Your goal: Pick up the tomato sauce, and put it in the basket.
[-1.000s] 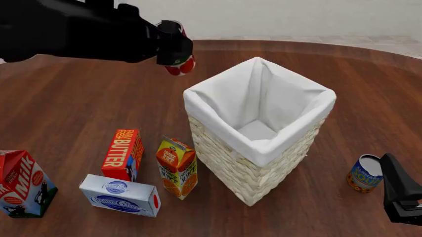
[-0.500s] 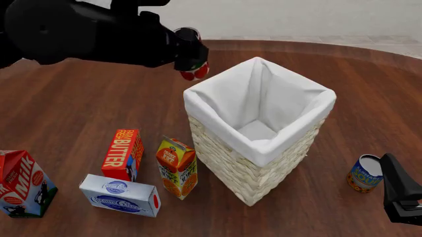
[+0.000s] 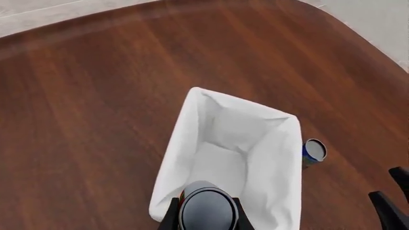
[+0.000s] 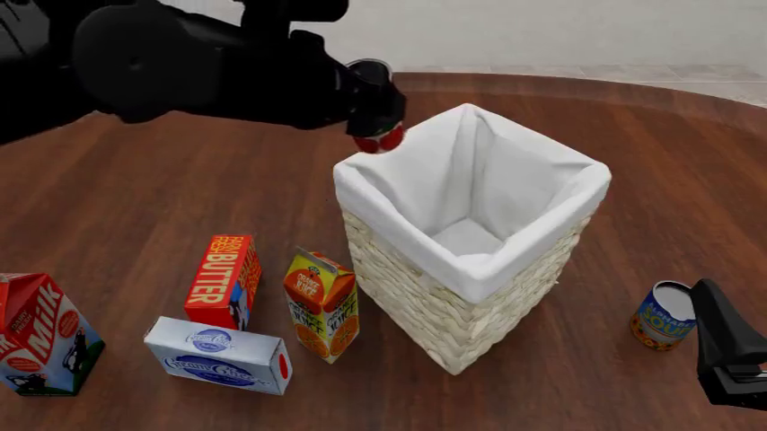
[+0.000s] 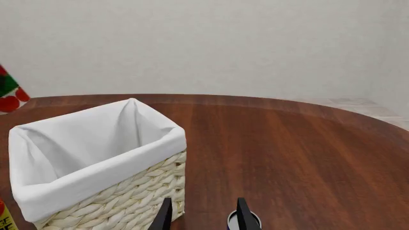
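My left gripper point(image 4: 373, 106) is shut on the tomato sauce point(image 4: 385, 139), a small red can, and holds it in the air just above the far-left rim of the basket point(image 4: 446, 316). In the left wrist view the can's silver top point(image 3: 206, 210) sits between the fingers point(image 3: 170, 219), over the edge of the basket's white lining point(image 3: 180, 153). My right gripper point(image 4: 727, 361) is open and empty, low at the table's front right. The right wrist view shows the basket point(image 5: 96, 191) and the red can point(image 5: 7, 93) at the picture's edge.
A blue-and-orange can point(image 4: 663, 315) stands beside my right gripper. Left of the basket stand an orange juice carton point(image 4: 321, 305), a butter box point(image 4: 223, 281), a cream cheese box point(image 4: 219, 355) and a milk carton point(image 4: 42, 334).
My left arm has moved right with the tomato sauce, from just outside the basket to just over its far-left rim. The right arm has not moved.
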Controlling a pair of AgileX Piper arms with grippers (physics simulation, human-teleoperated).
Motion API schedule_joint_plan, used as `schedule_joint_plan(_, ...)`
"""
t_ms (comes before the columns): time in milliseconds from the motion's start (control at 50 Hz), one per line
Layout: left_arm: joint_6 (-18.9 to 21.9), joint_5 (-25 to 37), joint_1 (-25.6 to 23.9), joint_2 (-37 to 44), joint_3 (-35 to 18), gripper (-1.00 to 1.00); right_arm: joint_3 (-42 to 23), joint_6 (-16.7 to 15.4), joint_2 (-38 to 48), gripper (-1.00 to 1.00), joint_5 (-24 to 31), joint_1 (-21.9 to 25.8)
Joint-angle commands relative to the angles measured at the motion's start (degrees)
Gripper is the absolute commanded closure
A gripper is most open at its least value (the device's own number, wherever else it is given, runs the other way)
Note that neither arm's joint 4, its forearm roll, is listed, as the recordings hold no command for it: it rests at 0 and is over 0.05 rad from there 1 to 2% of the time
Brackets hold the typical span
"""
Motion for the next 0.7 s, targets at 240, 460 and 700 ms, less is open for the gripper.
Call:
schedule_joint_plan(240, 1.15, -0.69, -1.63, 3.89, -2.55, 1.00, -0.01, 0.03, -0.20, -1.00, 0.21, -0.02)
schedule_joint_plan(460, 0.94, -1.51, -2.22, 5.91, -2.86, 1.00, -0.01, 0.03, -0.21, -1.00, 0.22, 0.01)
schedule_joint_plan(700, 1.54, -2.32, -2.47, 7.82, -3.58, 1.00, -0.01, 0.03, -0.21, -1.00, 0.22, 0.01)
